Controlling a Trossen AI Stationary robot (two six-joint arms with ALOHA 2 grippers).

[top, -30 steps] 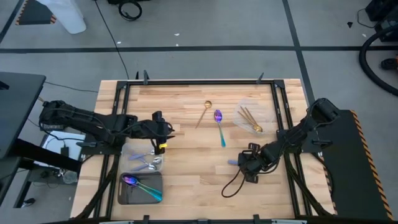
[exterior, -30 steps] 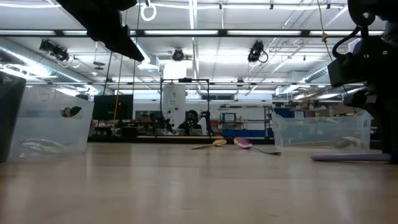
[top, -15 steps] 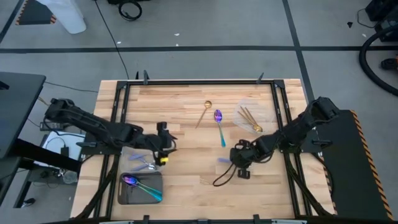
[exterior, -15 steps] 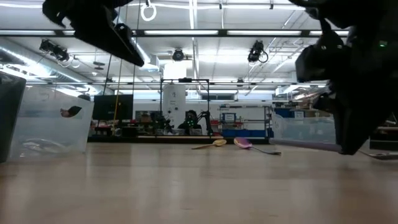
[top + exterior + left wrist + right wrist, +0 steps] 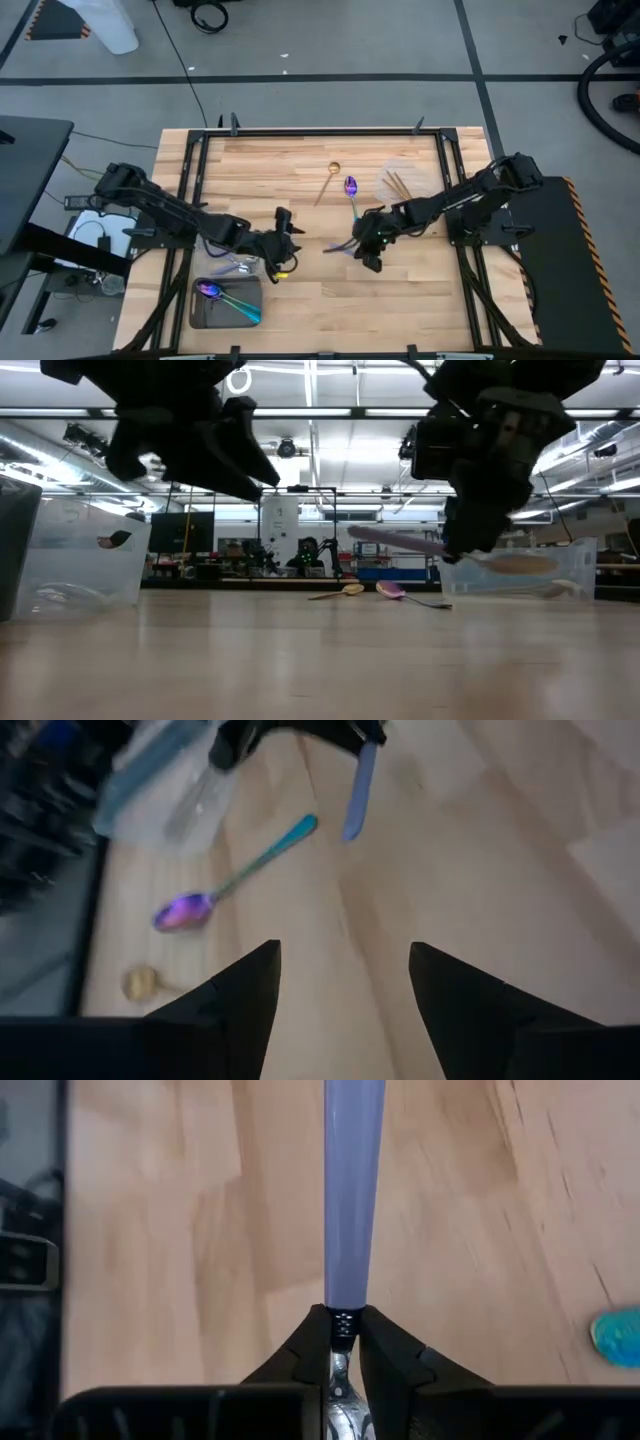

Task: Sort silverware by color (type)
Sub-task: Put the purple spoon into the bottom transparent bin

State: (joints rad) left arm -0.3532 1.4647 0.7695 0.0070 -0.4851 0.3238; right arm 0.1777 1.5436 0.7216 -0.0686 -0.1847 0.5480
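My right gripper (image 5: 358, 244) hangs over the table's middle, shut on a lavender utensil (image 5: 338, 248) whose handle points toward the table's left. My left gripper (image 5: 288, 240) stands open a short way to its left, facing it, with nothing between its fingers (image 5: 240, 1010). A purple spoon with a teal handle (image 5: 352, 198) and a gold spoon (image 5: 330, 178) lie flat on the wood farther back. A clear tray (image 5: 412, 172) at the right holds gold pieces. The clear tray (image 5: 215, 262) at the left holds silver ones. A dark grey tray (image 5: 205, 312) holds iridescent spoons. My right gripper pinches the lavender utensil between its two fingertips where the handle narrows (image 5: 343, 1318). The fingers slant down from the table's right and cross the utensil at a steep angle. The long handle (image 5: 395, 541) sticks out past the fingertips, nearly level. The whole piece is lifted clear of the table.
A black frame (image 5: 300, 132) runs round the wooden top. Bare wood (image 5: 330, 300) lies at the near middle. A black cable (image 5: 352, 230) trails from the right arm. The room beyond the table shows in the low view.
My right gripper has gone toward the table's left and a little toward its far edge, and has risen. The lavender utensil, which lay on the wood, now hangs clear. My left gripper has left the clear tray, gone right toward the table's middle, and sunk.
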